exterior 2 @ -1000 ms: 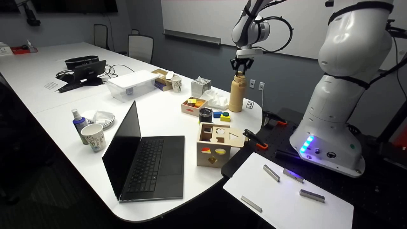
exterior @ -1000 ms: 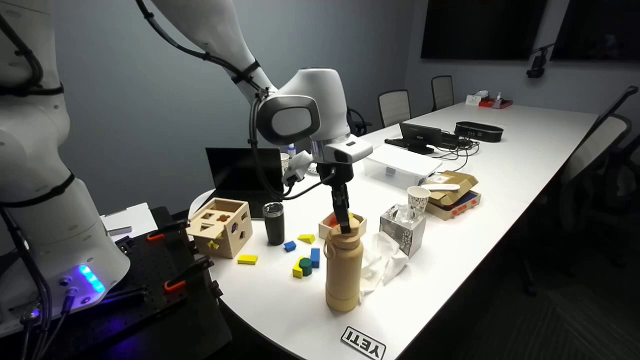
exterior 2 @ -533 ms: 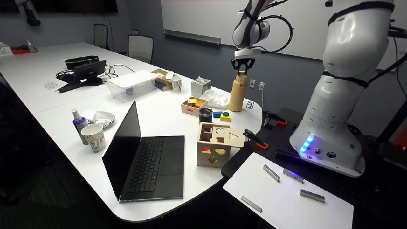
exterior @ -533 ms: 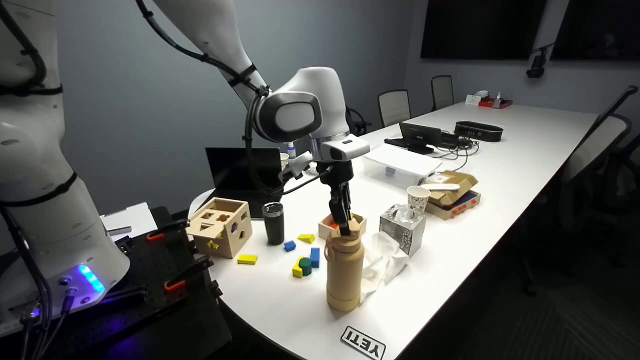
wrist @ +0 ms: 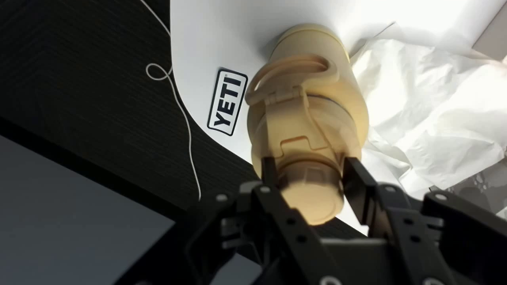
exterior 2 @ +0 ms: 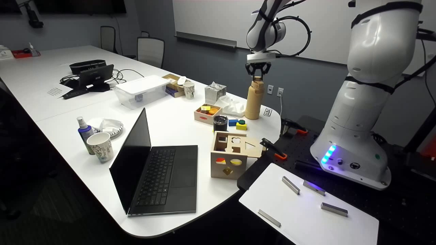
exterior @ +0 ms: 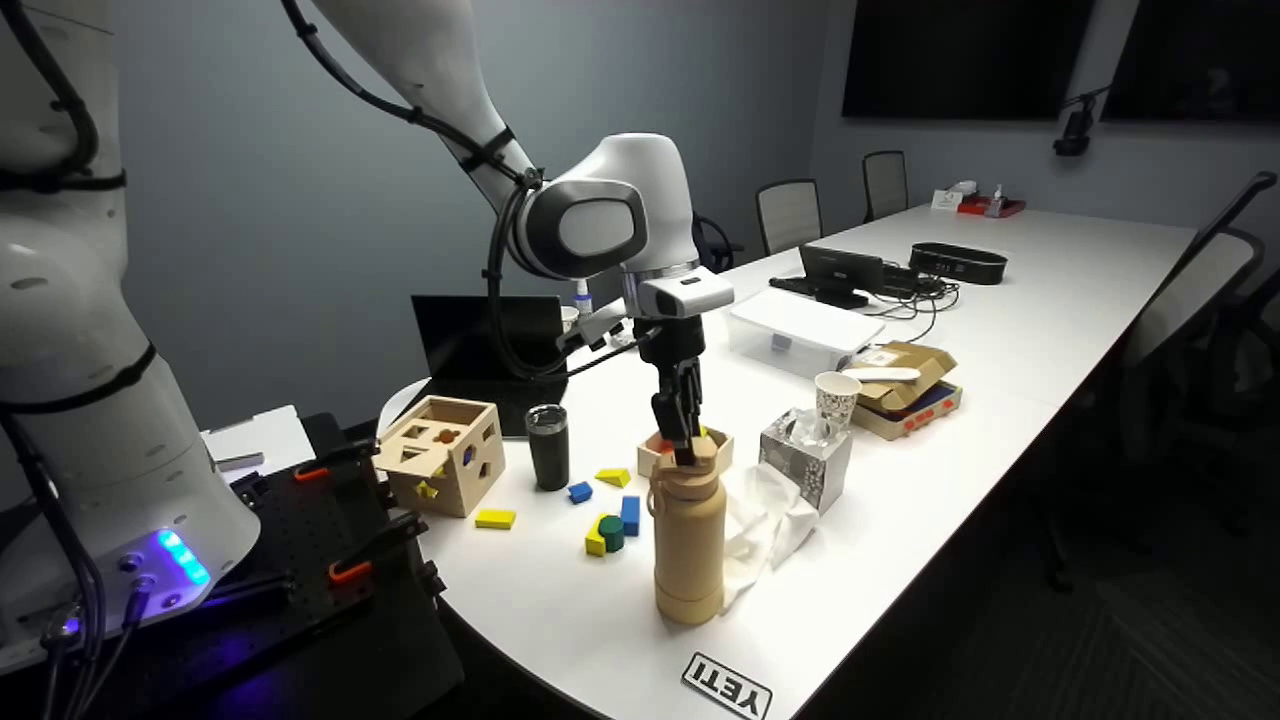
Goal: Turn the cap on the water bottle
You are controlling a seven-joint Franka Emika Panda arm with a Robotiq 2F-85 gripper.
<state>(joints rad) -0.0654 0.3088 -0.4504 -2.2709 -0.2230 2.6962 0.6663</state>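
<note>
The tall tan water bottle [exterior: 688, 555] stands near the table's rounded end and shows in an exterior view [exterior 2: 254, 103] and the wrist view [wrist: 328, 91]. Its round tan cap [wrist: 313, 198] sits on top, also visible in an exterior view [exterior: 708, 452]. My gripper [wrist: 311, 168] comes from above with one black finger on each side of the cap. Both fingertips lie right against the cap's sides, with no clear gap. In an exterior view the gripper [exterior 2: 258, 77] stands directly over the bottle. A carry loop hangs at the bottle's shoulder.
Crumpled tissue [exterior: 765, 525] lies beside the bottle, near a tissue box [exterior: 806, 460]. Several blocks [exterior: 605, 535], a black tumbler [exterior: 548, 448], a wooden toy box [exterior: 440, 455] and a small block tray [exterior 2: 203, 117] are nearby. A YETI sticker [wrist: 227, 101] lies near the table edge.
The bottle's top leaned slightly half a second ago and is now nearly upright again. My gripper has turned slightly in place, and its fingers stay at the cap.
</note>
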